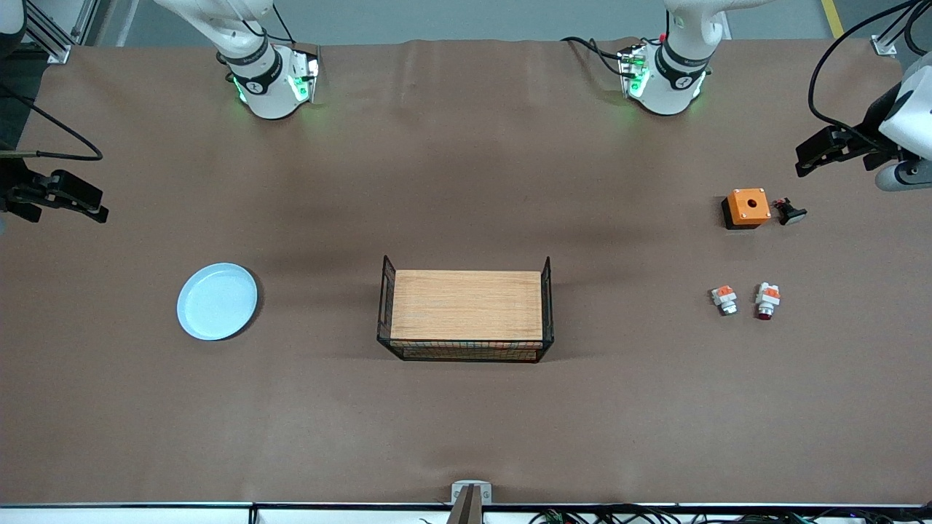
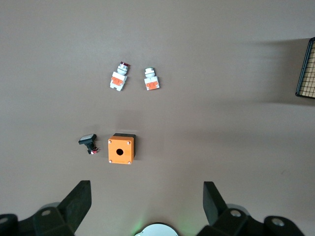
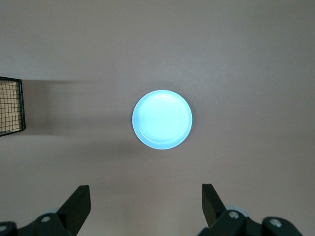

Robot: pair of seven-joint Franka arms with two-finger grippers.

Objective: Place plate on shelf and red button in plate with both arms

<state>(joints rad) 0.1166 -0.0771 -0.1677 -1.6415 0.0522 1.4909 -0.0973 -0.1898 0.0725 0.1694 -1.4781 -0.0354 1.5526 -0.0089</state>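
Pale blue and glossy, the plate (image 1: 217, 301) lies flat on the table (image 1: 466, 422) toward the right arm's end; its shallow rim could slip from the right pincer (image 3: 146, 206), spread overhead. Left pincer (image 2: 147, 204), also spread, might grab the capless twin (image 1: 724, 299) beside the red button (image 1: 766, 300).

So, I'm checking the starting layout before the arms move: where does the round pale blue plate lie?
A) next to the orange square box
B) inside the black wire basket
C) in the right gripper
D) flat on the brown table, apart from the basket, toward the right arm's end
D: the round pale blue plate lies on the bare brown table, clear of the black wire basket, at the right arm's end; both grippers are open and empty.
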